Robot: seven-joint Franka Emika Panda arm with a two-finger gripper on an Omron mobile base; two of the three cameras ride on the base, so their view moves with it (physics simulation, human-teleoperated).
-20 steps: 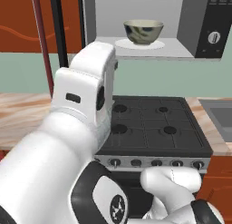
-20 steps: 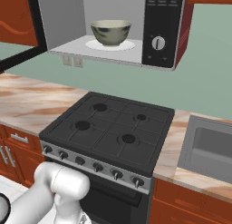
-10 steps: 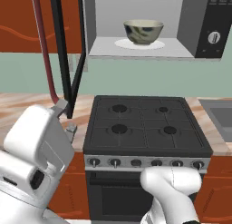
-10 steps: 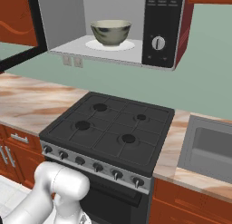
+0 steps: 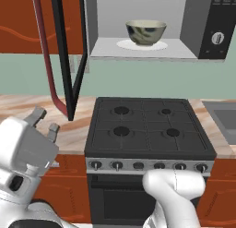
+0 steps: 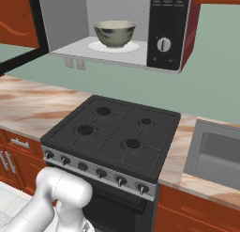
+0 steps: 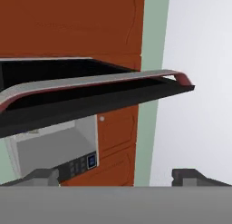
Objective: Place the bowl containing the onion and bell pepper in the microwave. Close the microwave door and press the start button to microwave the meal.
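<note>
The cream bowl [image 5: 146, 32] with blue-grey blotches stands on the white turntable inside the open microwave [image 5: 209, 19], above the stove; in the right base view the bowl [image 6: 115, 33] sits left of the knob panel [image 6: 163, 44]. Its rim hides the onion and bell pepper. I cannot make out the start button. The microwave door [image 5: 63, 61] stands swung out to the left. My gripper [image 5: 44, 123] is low at the left, below the door, open and empty. In the hand view my gripper [image 7: 118, 177] looks up at the door [image 7: 90, 94] from underneath.
A black four-burner stove [image 5: 147, 128] with front knobs sits under the microwave. Marble counter [image 5: 73, 130] runs on both sides, with a sink [image 6: 220, 151] to the right. Red-brown cupboards [image 5: 27, 19] hang left of the door.
The arm has swung down and left, away from the stove front to the lower left under the open door. The gripper stayed open. The bowl has not moved.
</note>
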